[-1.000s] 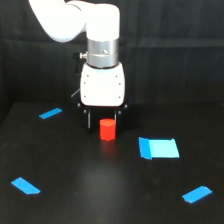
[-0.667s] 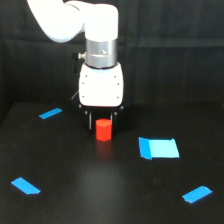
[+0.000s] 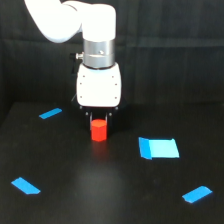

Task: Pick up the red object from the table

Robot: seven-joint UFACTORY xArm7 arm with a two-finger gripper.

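White xArm gripper points straight down over red cylinder – dark fingers show on both sides of cylinder top, but cannot tell whether claw grips it or stands apart. Cylinder upright, near middle of black table. No containers in view. Light-blue rectangle well apart toward exterior view's right; blue tape strips far out toward edges – bare black surface all round cylinder.
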